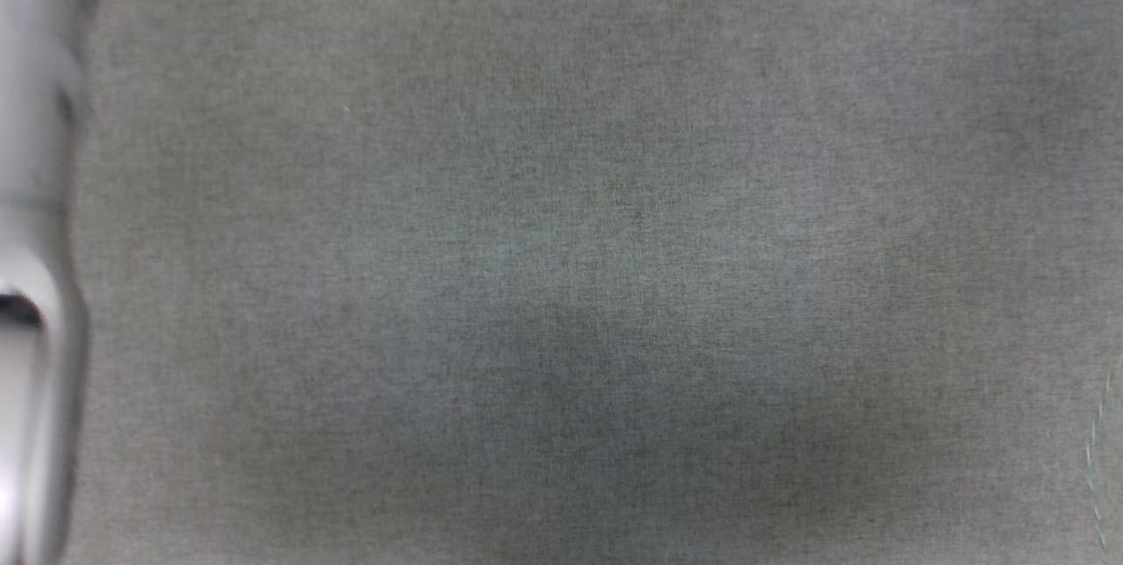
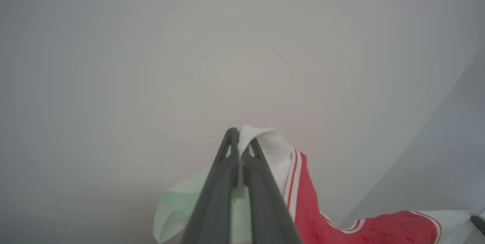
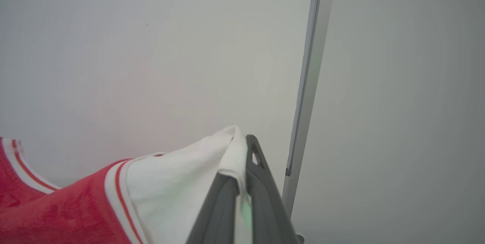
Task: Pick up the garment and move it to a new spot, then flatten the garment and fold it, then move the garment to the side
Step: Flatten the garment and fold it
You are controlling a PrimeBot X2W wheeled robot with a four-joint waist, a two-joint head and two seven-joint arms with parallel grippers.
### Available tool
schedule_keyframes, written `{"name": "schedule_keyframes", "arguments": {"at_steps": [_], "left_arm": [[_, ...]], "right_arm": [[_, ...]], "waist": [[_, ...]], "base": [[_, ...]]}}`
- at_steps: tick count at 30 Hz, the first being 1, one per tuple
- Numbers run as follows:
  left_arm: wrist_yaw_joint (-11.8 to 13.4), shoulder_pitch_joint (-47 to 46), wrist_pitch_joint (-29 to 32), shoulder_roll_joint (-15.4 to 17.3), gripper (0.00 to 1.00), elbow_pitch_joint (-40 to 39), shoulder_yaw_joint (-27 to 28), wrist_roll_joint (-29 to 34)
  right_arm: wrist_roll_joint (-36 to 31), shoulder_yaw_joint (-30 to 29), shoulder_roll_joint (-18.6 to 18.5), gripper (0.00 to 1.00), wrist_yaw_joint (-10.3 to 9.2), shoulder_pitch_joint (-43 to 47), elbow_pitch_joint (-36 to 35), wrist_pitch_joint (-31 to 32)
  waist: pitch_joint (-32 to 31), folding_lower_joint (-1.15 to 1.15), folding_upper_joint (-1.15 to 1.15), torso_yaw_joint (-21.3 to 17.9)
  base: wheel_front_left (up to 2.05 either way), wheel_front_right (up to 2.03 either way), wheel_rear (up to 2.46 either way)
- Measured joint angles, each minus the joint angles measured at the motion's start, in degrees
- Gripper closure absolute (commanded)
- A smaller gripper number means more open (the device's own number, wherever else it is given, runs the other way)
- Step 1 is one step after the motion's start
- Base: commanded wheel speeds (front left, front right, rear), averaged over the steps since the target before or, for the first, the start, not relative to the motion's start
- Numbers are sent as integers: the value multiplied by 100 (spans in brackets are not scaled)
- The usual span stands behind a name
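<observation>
At 6 o'clock in the left wrist view, the left gripper [image 2: 241,139] has its jaws pressed together on a bunched fold of white sleeve [image 2: 271,143], a sliver of cloth caught between the two dark fingers. From that pinch the garment [image 2: 314,206] hangs away toward 4 o'clock. White-and-red striped trim borders the sleeve, then red body cloth dips in a slack curve and rises to a second white sleeve near the 4 o'clock corner. A small dark tip shows there, too little of it to identify. A pale, green-tinged flap of cloth droops at 7 o'clock behind the fingers, and a plain pale wall [image 2: 151,47] lies beyond. At 6 o'clock in the right wrist view, the right gripper [image 3: 242,157] is likewise clamped tight on white sleeve cloth. The cloth drapes over one finger, so that only the finger on the 3 o'clock side shows its tip. Striped trim and textured red fabric run off toward 8 o'clock. A grey upright strip [image 3: 307,85] rises from 5 o'clock to 1 o'clock against the wall, just beside that fingertip. The garment hangs in the air, slung loosely between the two grippers by its sleeves. In the head view a grey woven surface [image 1: 561,196] spreads wide, with a blurred pale forearm [image 1: 31,196] along the 9 o'clock edge.
</observation>
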Motion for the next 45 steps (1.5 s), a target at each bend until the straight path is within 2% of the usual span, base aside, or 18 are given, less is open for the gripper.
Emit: {"name": "schedule_keyframes", "arguments": {"at_steps": [3,6,11,19,24,31,36,45], "left_arm": [[-15,799,49,151,100,-717,-81,-503],[-15,1697,100,459,100,-1475,-132,-978],[-15,3188,45,839,100,-2715,-91,-1640],[-16,5583,-58,1332,100,-4420,-107,-1993],[68,6965,-131,1399,100,-5339,318,-2146],[125,8747,-132,1575,100,-6408,275,-2034],[214,9505,-133,1689,100,-6701,212,-1987],[299,10412,-141,1836,100,-7333,495,-2001]], "right_arm": [[377,327,-178,100,0,561,-413,105],[784,625,-392,100,0,1179,-914,202],[1459,959,-936,100,0,2198,-1828,346],[2212,1271,-1688,100,0,4125,-3457,725],[2375,1058,-2013,100,0,5326,-4276,922],[2163,500,-2248,100,0,6740,-5288,1382],[2012,-118,-2214,100,0,7699,-5881,1803],[1584,-1318,-1795,100,0,9201,-7007,2630]], "waist": [[-112,0,0,17],[-257,0,0,23],[-558,0,0,43],[-1092,0,0,81],[-1364,0,0,79],[-1570,-1,0,-7],[-1630,0,0,-20],[-1632,0,0,-43]], "base": [[0,0,0],[0,0,0],[0,0,0],[0,0,0],[0,0,0],[0,0,0],[0,0,0],[0,0,0]]}}
